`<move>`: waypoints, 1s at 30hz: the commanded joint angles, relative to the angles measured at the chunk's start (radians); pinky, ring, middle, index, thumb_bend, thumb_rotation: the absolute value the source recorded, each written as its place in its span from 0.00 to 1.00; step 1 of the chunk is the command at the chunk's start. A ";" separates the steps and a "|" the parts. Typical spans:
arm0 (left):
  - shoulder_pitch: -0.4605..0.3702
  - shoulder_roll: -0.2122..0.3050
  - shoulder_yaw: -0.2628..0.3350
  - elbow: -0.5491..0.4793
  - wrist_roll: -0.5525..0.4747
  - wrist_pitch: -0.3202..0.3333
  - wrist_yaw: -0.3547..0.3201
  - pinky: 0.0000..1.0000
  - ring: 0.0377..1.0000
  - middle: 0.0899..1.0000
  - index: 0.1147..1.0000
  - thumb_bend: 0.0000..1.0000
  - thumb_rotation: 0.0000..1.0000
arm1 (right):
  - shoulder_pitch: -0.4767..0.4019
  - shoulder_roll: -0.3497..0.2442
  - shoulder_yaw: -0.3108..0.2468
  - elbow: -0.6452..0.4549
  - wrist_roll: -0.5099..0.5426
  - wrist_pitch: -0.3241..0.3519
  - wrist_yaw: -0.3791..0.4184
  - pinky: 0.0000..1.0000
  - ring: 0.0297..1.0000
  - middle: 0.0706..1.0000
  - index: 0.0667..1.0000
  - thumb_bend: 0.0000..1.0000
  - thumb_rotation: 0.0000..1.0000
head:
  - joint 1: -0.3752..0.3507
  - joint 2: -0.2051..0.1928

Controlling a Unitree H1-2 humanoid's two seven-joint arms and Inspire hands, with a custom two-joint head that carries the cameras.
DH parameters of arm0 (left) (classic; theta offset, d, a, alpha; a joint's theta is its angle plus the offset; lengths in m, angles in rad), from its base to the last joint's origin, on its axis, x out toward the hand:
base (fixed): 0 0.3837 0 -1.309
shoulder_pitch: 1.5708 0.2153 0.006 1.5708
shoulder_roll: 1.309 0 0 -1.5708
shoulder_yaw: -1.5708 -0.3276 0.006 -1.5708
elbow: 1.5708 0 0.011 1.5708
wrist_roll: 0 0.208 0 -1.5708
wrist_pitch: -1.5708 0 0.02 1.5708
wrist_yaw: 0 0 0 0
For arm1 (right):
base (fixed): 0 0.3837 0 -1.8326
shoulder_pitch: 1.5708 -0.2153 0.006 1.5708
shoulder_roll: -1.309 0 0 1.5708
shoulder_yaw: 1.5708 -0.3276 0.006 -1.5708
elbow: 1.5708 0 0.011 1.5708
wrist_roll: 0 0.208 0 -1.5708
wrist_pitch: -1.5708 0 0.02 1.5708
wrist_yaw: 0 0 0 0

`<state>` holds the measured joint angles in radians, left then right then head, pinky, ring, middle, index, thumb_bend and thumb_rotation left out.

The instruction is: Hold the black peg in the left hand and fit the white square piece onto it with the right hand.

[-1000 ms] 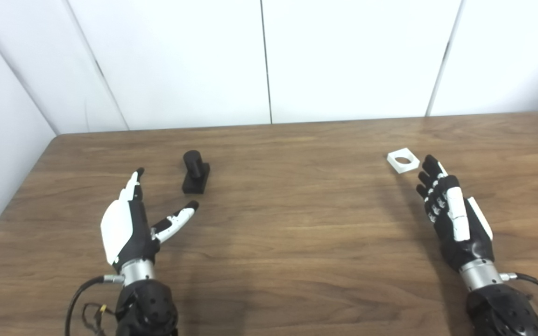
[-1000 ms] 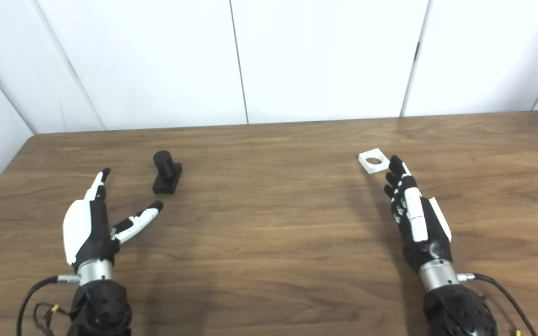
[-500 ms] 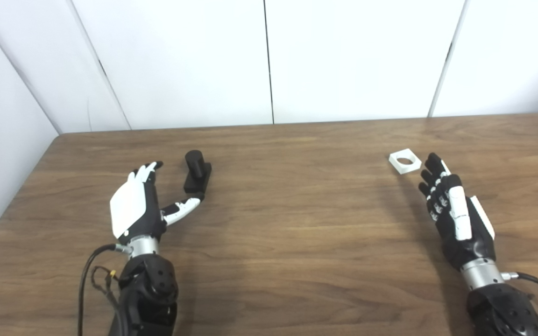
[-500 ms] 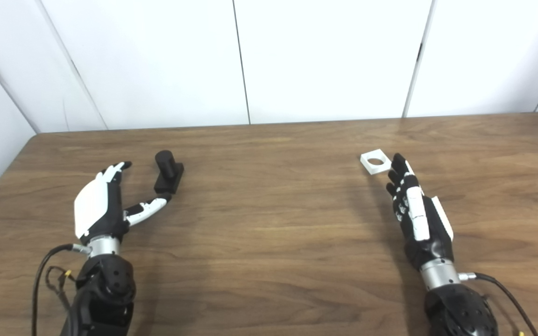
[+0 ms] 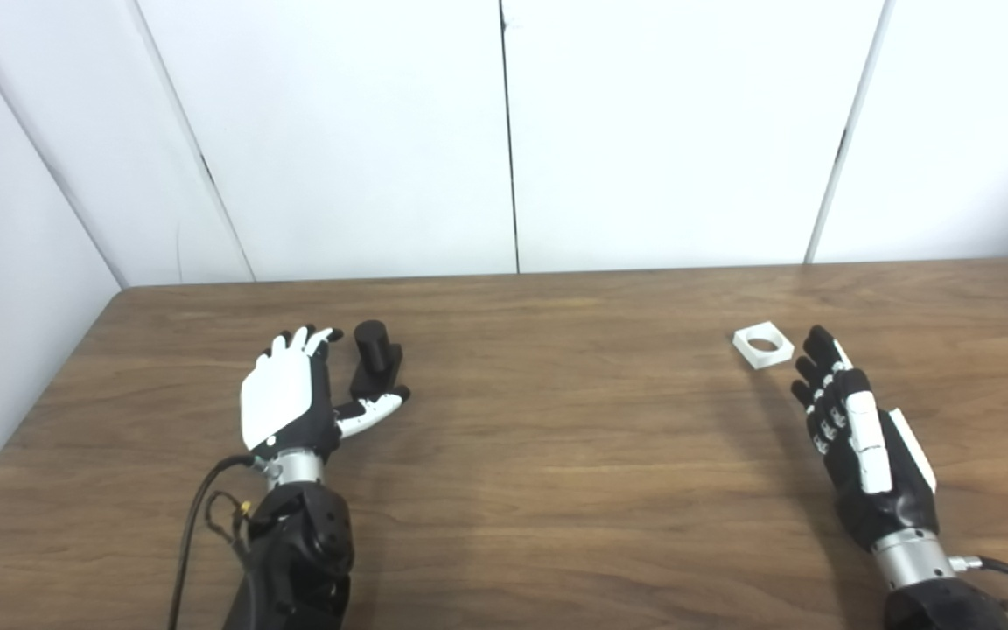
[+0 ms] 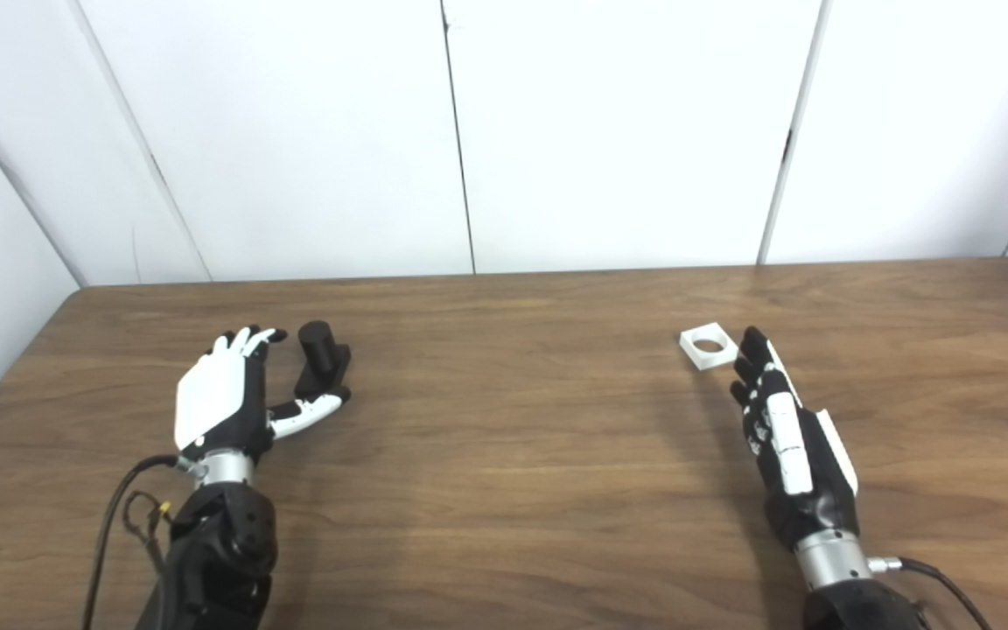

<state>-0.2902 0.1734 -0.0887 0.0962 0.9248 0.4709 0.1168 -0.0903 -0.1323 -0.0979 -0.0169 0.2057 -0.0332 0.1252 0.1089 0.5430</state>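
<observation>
The black peg (image 5: pixel 374 363), a short cylinder on a black base, stands on the wooden table (image 5: pixel 556 437) at the left. My left hand (image 5: pixel 290 402) is open right beside it, fingers just left of the peg and thumb reaching under its near side; I cannot tell if it touches. The white square piece (image 5: pixel 763 345), with a round hole, lies flat at the right. My right hand (image 5: pixel 854 429) is open with fingers stretched out, tips just short of the piece's near right corner.
White wall panels (image 5: pixel 504 131) rise behind the table's far edge. The table's left edge (image 5: pixel 23 420) runs well to the left of my left arm. Cables hang from both wrists (image 5: pixel 198 525).
My left hand has moved forward and right up to the peg and is still open. The right hand has hardly moved. The camera has tilted, shifting the whole picture down.
</observation>
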 commanded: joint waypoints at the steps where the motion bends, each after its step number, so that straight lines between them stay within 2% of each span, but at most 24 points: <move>1: -0.068 0.023 -0.010 0.008 0.028 -0.003 0.039 0.97 1.00 0.95 0.81 0.82 0.48 | 0.003 0.017 0.003 0.025 0.003 -0.039 0.003 1.00 1.00 1.00 0.98 0.58 0.95 | 0.000 0.000; 8: -0.111 0.037 -0.029 0.088 0.067 -0.002 0.030 0.99 1.00 0.96 0.81 0.83 0.49 | 0.008 0.016 -0.001 0.014 0.000 -0.031 -0.004 1.00 1.00 1.00 0.98 0.58 0.95 | 0.004 0.000; 12: -0.129 0.048 -0.045 0.128 0.139 -0.001 0.008 1.00 1.00 0.95 0.81 0.84 0.56 | 0.011 0.012 -0.005 0.007 0.007 -0.027 -0.003 1.00 1.00 1.00 0.98 0.57 0.95 | 0.009 0.001; 15: -0.135 0.041 -0.039 0.143 0.156 -0.001 0.000 1.00 1.00 0.95 0.80 0.85 0.57 | 0.012 0.006 -0.008 0.012 0.010 -0.034 0.004 1.00 1.00 1.00 0.98 0.57 0.95 | 0.014 0.001; 30: -0.160 0.019 -0.029 0.235 0.145 -0.001 0.029 1.00 1.00 0.95 0.79 0.86 0.55 | 0.025 -0.026 -0.027 0.017 0.047 -0.029 0.020 1.00 1.00 1.00 0.96 0.59 0.92 | 0.047 0.007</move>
<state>-0.3993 0.1775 -0.1235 0.3223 1.0637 0.4679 0.1182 -0.0845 -0.1465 -0.1147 -0.0185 0.2398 -0.0383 0.1259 0.1549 0.5492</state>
